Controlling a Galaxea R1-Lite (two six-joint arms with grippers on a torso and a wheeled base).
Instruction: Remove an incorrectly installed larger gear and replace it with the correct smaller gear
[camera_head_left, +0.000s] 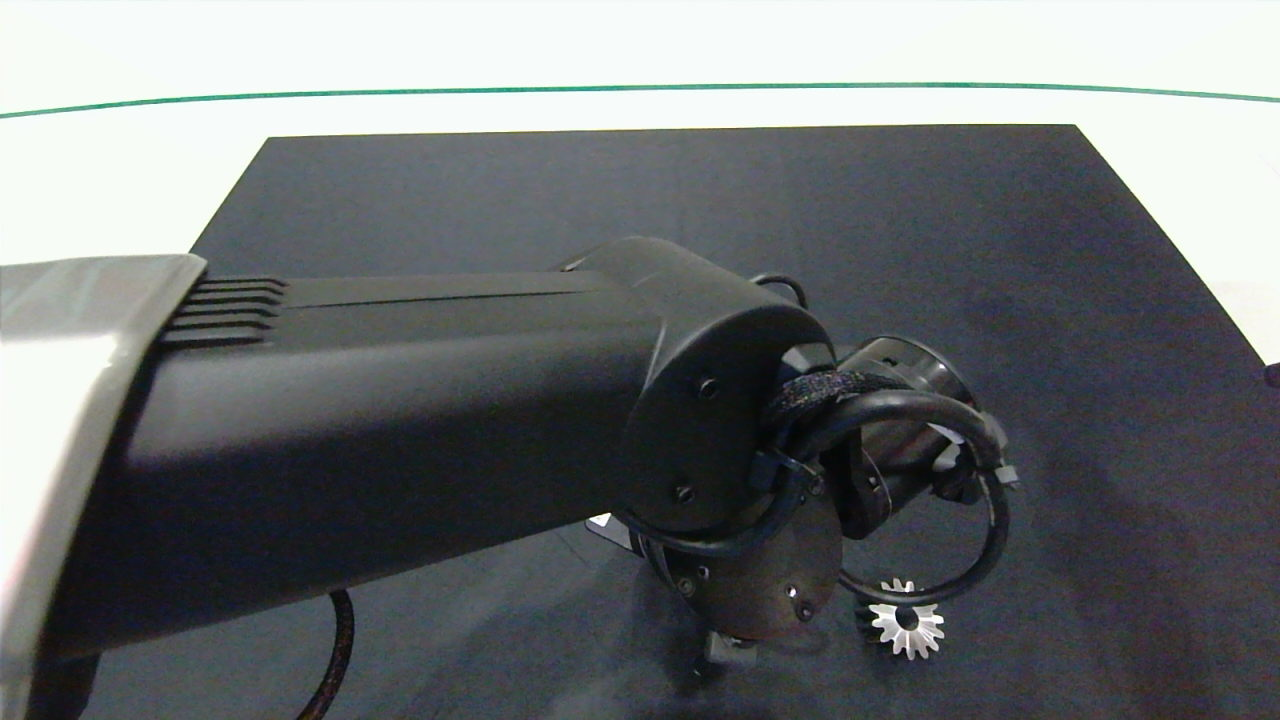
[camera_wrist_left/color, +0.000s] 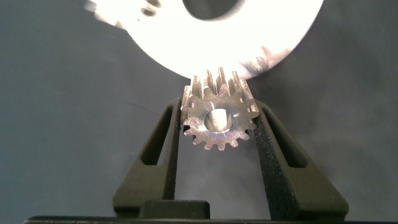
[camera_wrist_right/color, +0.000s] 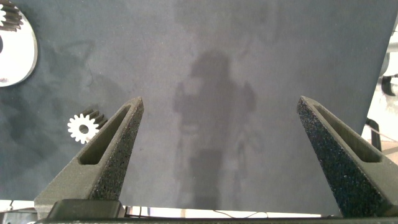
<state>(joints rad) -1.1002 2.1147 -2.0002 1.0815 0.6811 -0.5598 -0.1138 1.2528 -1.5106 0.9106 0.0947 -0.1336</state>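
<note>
1. Head view is mostly filled by the left arm, which reaches in over the dark mat and hides its own gripper and the work beneath it.
2. A bright plate with a round opening lies just beyond the left gripper.
3. That gripper is clamped on the larger gear, stubby-toothed and silver-grey, bore facing the camera, at the plate's edge. Whether it is seated on anything I cannot tell.
4. Judged from this, the removal step is in hand: the next move calls for setting this gear down on the mat, clear of the plate, then letting go.
5. Right gripper hovers spread wide and empty over bare mat, idle.
6. The smaller gear lies on the mat near the arm's wrist, bright star-like face up, apparently still waiting to be installed.
</note>
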